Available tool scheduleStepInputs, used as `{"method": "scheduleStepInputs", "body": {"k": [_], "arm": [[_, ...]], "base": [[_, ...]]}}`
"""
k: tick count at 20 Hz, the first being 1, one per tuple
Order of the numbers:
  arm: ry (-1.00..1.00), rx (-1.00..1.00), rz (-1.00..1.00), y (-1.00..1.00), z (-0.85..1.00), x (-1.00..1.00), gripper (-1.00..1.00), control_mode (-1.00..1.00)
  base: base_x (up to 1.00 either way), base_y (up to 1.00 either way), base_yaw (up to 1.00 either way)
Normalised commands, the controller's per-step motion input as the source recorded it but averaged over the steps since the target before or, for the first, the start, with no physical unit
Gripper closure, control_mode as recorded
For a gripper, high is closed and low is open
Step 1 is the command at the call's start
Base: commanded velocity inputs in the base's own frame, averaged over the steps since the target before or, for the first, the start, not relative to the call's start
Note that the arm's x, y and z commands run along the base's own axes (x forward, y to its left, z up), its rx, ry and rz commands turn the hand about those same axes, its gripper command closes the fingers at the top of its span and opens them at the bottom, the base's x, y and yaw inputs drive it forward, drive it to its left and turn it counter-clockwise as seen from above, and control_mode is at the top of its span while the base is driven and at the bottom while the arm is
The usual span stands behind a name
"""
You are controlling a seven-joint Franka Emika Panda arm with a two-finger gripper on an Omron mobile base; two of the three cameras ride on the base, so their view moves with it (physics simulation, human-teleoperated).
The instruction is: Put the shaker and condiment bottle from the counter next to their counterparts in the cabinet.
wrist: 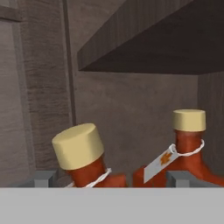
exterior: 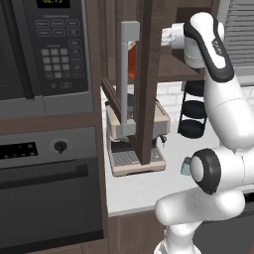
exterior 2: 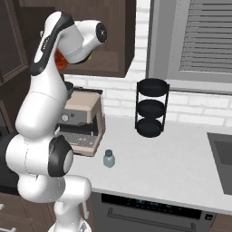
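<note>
1. Condiment bottle (wrist: 85, 159): orange-red with a tan cap, tilted, inside the cabinet (wrist: 144, 39). It stands just beside a matching second bottle (wrist: 189, 144) that carries a white string tag with a small orange leaf mark.
2. Pincer (wrist: 111, 179): its two grey tips stand wide, one on each side of the near bottle's shoulders. Whether they touch it cannot be told; judged released.
3. Shaker (exterior 2: 108, 158): pale blue-green with a dark cap, upright on the white counter (exterior 2: 181, 163), to the right of the coffee machine (exterior 2: 84, 120) and well apart from the black three-tier rack (exterior 2: 152, 108).
4. Progress, judged: the bottle half looks done; the shaker half has not begun.
5. Writing: the microwave (exterior: 49, 49) has keypad and display characters, too blurred to read. The bottle tag shows no legible text.
</note>
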Motion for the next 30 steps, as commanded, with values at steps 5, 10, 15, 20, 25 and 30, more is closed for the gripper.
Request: {"method": "scheduleStepInputs", "body": {"k": [5,10,15,20,25,30], "arm": [[0.0,0.0,0.0,-0.02,0.0,0.0,-1.0,-1.0],[-0.03,0.0,0.0,-0.01,0.0,0.0,-1.0,-1.0],[-0.06,0.0,0.0,0.0,0.0,0.01,-1.0,-1.0],[-0.08,0.0,0.0,0.0,0.0,0.06,-1.0,-1.0],[-0.05,0.0,0.0,0.0,0.0,0.01,-1.0,-1.0],[-0.03,0.0,0.0,-0.01,0.0,0.0,-1.0,-1.0]], "base": [[0.0,0.0,0.0],[0.0,0.0,0.0],[0.0,0.0,0.0],[0.0,0.0,0.0],[0.0,0.0,0.0],[0.0,0.0,0.0]]}}
